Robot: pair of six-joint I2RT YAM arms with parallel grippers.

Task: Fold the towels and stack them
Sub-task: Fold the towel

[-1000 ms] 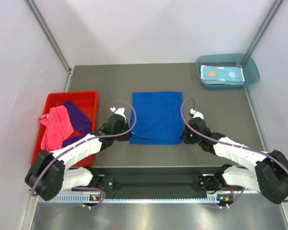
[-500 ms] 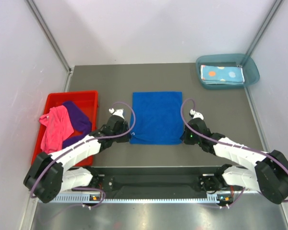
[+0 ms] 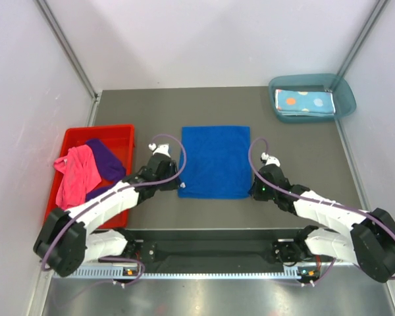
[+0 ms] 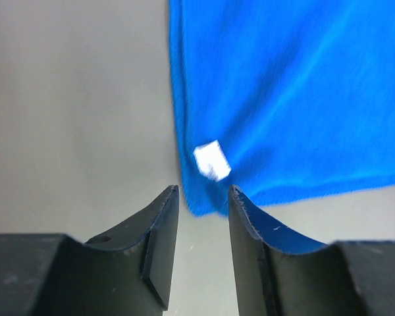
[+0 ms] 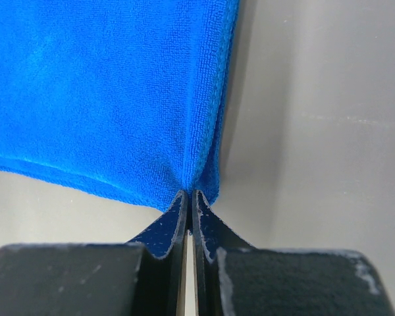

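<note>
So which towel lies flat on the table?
The royal blue terry towel; the pink towel and purple towel lie bunched in the red plastic bin, the dotted towel in the teal tray.

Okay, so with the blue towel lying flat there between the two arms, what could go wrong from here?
1. Only the right gripper pinches the royal blue terry towel, at its near right corner; lifting now would likely drag it askew.
2. The left gripper is open, with the near left corner right at its tips; closing there may catch only a sliver or miss.
</note>
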